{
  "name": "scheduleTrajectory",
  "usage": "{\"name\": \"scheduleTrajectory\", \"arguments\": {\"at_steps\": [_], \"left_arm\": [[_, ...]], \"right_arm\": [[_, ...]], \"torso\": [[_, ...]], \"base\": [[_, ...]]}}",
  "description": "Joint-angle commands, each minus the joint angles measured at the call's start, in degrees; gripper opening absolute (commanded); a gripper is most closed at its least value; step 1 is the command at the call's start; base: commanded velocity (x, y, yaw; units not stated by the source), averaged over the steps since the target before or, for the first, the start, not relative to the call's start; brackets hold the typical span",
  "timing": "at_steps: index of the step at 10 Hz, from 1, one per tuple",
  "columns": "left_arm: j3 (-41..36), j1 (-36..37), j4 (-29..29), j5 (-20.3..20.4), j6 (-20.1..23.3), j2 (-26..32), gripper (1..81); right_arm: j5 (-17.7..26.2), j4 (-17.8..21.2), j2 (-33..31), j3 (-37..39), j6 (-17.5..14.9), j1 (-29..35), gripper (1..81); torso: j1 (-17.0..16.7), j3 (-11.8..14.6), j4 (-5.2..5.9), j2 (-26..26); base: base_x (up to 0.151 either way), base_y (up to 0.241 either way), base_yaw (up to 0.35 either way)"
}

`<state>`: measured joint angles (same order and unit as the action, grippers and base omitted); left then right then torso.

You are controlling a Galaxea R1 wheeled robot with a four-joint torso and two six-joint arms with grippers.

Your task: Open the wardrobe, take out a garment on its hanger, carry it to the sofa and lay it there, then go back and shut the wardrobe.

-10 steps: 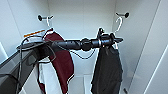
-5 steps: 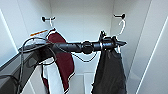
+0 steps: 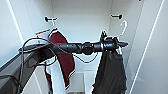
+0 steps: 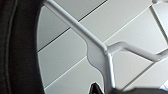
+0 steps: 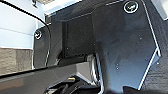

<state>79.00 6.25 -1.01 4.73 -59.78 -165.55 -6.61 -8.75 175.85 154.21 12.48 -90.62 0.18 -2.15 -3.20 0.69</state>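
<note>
Black and jointed, the robot's left arm (image 3: 75, 47) reaches across the open white wardrobe (image 3: 80, 20). Its left gripper (image 3: 117, 44) is at the thin white hanger (image 3: 123, 28), just above the black short-sleeved shirt (image 3: 110, 72); the claw grips the hanger. Further left hangs a dark red garment (image 3: 63, 52). Behind, two black hooks (image 3: 50, 18) sit on the side walls.

We are looking into a clothes closet of a home-like room: the wardrobe (image 3: 82, 22) stands open with plain white walls inside, and black hooks (image 3: 50, 18) on the side walls. A dark red garment (image 3: 62, 57) hangs at one side and a black shirt (image 3: 110, 72) on a white hanger (image 3: 123, 27) at the other. In the right wrist view we see a strip of brown floor (image 5: 15, 60) below a white wall.
</note>
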Motion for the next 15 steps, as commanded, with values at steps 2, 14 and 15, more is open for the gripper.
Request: {"name": "scheduleTrajectory", "arguments": {"at_steps": [2,14,15], "left_arm": [[-0.42,8.38,-1.27,2.56,1.16,-0.40,1.0],[-4.28,6.28,-2.67,3.71,1.16,0.03,1.0],[-4.64,5.83,-3.03,3.80,1.16,0.04,1.0]], "right_arm": [[2.56,-0.48,0.40,-0.50,-0.18,2.24,81.1],[1.77,-0.48,0.76,-0.41,-0.18,1.80,81.1],[1.77,-0.48,0.67,-0.33,-0.18,1.80,81.1]], "torso": [[0.00,0.00,0.00,0.00],[0.00,0.02,0.00,0.00],[-0.02,0.02,0.00,0.02]], "base": [[-0.110,0.000,0.000],[-0.112,0.000,0.000],[-0.123,0.000,0.000]]}}
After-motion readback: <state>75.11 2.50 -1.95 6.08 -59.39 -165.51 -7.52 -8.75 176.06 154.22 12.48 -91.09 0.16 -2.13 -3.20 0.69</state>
